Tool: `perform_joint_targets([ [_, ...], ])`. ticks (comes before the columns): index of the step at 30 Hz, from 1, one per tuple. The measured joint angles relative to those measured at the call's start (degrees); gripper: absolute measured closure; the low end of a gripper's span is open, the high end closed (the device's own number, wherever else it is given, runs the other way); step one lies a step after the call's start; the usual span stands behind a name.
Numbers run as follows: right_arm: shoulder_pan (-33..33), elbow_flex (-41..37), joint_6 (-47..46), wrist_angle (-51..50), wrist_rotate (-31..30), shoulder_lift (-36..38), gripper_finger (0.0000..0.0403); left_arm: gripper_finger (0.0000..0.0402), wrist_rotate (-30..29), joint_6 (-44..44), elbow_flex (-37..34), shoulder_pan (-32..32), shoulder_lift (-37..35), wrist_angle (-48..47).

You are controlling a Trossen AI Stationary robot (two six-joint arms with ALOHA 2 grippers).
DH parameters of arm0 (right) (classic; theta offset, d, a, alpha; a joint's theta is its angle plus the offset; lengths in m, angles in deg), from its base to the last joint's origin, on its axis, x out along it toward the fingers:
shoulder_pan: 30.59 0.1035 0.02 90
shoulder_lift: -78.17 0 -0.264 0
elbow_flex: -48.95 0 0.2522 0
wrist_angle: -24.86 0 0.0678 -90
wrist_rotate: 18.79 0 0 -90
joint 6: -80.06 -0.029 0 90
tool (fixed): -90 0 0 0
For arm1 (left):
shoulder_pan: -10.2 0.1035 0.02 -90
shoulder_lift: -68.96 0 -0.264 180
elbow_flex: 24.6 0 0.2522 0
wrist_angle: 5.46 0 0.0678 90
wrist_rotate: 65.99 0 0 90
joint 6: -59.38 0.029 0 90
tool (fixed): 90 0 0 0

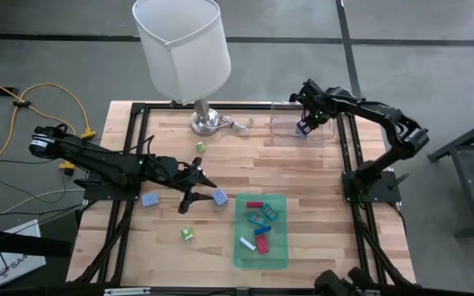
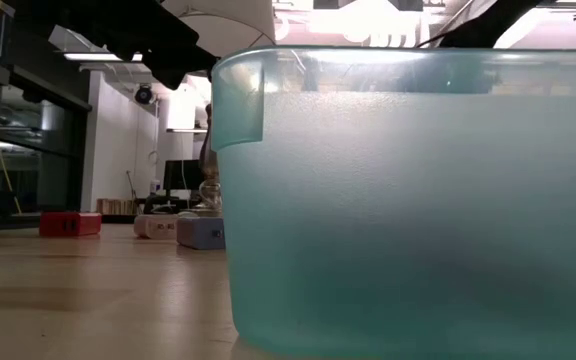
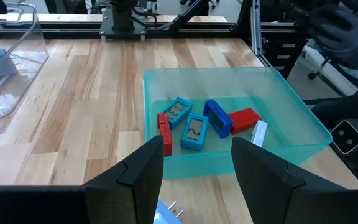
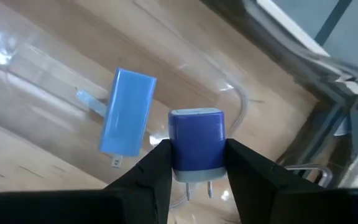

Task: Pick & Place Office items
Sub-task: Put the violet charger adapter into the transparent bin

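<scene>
the right gripper [image 4: 197, 163] pinches a dark blue charger block [image 4: 196, 147] over the clear container [image 1: 282, 130] at the far right, where a light blue block [image 4: 128, 112] already lies; released off-centre, it could clip the rim and bounce out. the left gripper [image 3: 197, 163], jaws partly apart and empty, hovers beside the green tray [image 3: 303, 121] of office items [image 3: 194, 130], with the lamp [image 1: 183, 49] standing far behind.

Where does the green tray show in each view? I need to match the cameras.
High view: green tray, lower centre, right of the left gripper.
Low view: its wall fills the right.
Left wrist view: centre, beyond the fingers.
Right wrist view: not in it.
Shared landmark: the wooden table.
</scene>
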Motion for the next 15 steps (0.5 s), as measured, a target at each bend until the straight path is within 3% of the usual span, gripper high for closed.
perform_joint_targets([
  [15, 0.2, 0.0, 1.3, -1.1, 0.0, -5.9, 0.0278, 0.0218, 0.0, 0.0, 0.0, 0.0, 0.0, 0.0],
])
